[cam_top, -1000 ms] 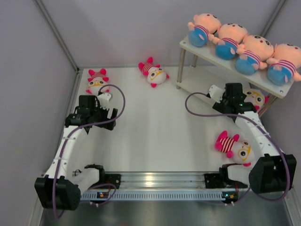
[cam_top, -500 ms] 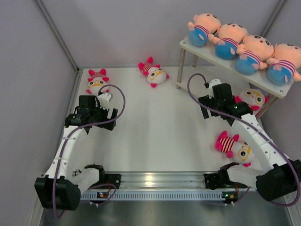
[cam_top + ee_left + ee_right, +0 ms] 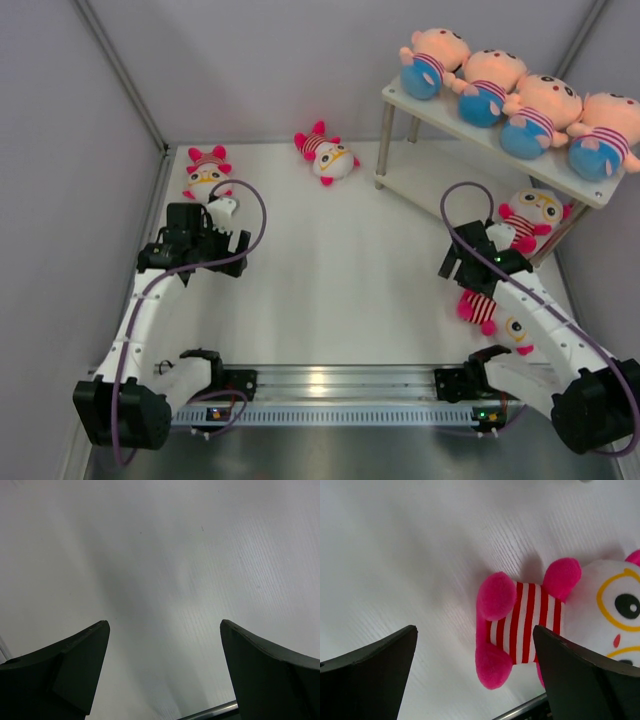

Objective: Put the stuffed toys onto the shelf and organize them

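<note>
Now the pink striped doll (image 3: 525, 625) lies face-up on the table (image 3: 395, 555), off-centre beneath the right gripper (image 3: 474, 628), its jaws wide open; closing there may pinch only a leg and drop it before the shelf (image 3: 395, 93). The left gripper (image 3: 165, 622) gapes empty.
</note>
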Controlling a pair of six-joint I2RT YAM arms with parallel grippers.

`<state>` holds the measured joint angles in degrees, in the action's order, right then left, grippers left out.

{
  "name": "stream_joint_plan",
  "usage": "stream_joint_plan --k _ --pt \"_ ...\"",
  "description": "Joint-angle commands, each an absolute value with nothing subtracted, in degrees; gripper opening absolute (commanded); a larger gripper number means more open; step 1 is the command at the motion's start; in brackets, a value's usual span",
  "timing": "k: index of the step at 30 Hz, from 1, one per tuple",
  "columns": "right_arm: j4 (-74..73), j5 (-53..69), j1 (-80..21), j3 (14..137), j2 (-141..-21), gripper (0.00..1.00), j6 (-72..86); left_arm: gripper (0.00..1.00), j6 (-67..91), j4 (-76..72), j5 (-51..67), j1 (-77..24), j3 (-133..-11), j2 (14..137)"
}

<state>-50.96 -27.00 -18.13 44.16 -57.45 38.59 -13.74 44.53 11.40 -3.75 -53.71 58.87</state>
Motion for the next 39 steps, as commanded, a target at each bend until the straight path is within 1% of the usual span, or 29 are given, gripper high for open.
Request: stream_joint_plan --k 1,6,10,11,12,13,15,16,18,19,20,21,22,24,27,29,30,31,34,36,39 --pt "-54.6 -33.2 -17.7 42.5 -61.1 0.99 54.8 0.98 -14.2 42.6 12.9 -3.9 -53.5 57.1" --pt "-60.0 -35.1 -17.6 42.6 -70.9 0.99 64.1 0.98 -14.2 42.6 13.0 -3.9 -53.6 56.5" --pt "-53.5 -31.6 -17.6 38.7 -69.3 0.98 63.3 0.98 -14.2 42.6 13.5 -4.0 -53.5 56.3" --pt "-50.4 -30.4 -17.7 36.9 -68.5 0.96 62.7 0.98 -14.2 42.6 13.6 -4.0 -53.5 56.3" --pt "-49.1 -29.8 -17.6 36.3 -67.2 0.92 61.3 0.98 -14.2 42.6 13.3 -4.0 -53.5 56.3" --pt "-48.0 -28.8 -17.6 35.9 -66.5 0.78 60.6 0.98 -14.2 42.6 13.2 -4.0 -53.5 56.3" --pt "-45.3 -28.0 -17.7 34.9 -64.6 0.58 58.3 0.98 -14.2 42.6 13.1 -4.0 -53.5 56.4" --pt "-44.2 -27.6 -17.8 34.6 -64.1 0.35 57.2 0.98 -14.2 42.6 13.2 -4.0 -53.5 56.5" --pt "-39.4 -26.0 -18.3 33.8 -62.0 0.18 51.9 0.98 -14.2 42.6 13.2 -4.0 -53.5 56.5" --pt "-37.6 -25.0 -19.0 33.5 -61.1 0.03 50.1 0.98 -14.2 42.6 13.2 -4.0 -53.5 56.4" --pt "-35.4 -22.4 -19.7 32.6 -60.3 0.00 48.4 0.98 -14.3 42.6 13.1 -4.0 -53.5 56.5" --pt "-33.2 -20.7 -20.4 32.2 -58.7 0.00 46.8 0.98 -14.3 42.6 13.0 -4.0 -53.5 56.5" --pt "-27.9 -19.1 -22.3 31.7 -58.2 0.00 43.5 0.98 -14.2 42.6 13.0 -4.0 -53.5 56.6" --pt "-24.1 -15.4 -24.9 31.8 -58.4 0.00 39.8 0.98 -14.4 42.6 12.8 -4.0 -53.4 56.5" --pt "-18.1 -12.8 -32.3 35.6 -62.5 0.00 33.3 0.98 -14.4 42.6 12.6 -3.8 -53.4 56.5" --pt "-16.9 -12.6 -39.8 40.2 -65.7 0.00 23.9 0.98 -14.6 42.6 12.5 -3.9 -53.4 56.3" --pt "-17.0 -12.6 -42.1 42.0 -69.2 0.00 16.9 0.98 -14.6 42.6 12.4 -3.8 -53.3 56.1" --pt "-17.7 -12.4 -46.5 43.7 -71.3 0.00 13.4 0.98 -14.6 42.6 12.3 -3.8 -53.3 56.1" --pt "-22.9 -12.0 -52.6 52.1 -79.2 0.00 2.4 0.98 -14.8 42.6 12.5 -3.6 -53.3 55.9" --pt "-28.1 -9.8 -54.2 55.3 -85.0 0.00 -4.1 0.98 -14.9 42.5 12.3 -3.6 -53.2 56.0" --pt "-31.5 -5.8 -56.8 58.4 -89.8 0.00 -11.0 0.98 -15.0 42.6 12.2 -3.6 -53.1 56.2"
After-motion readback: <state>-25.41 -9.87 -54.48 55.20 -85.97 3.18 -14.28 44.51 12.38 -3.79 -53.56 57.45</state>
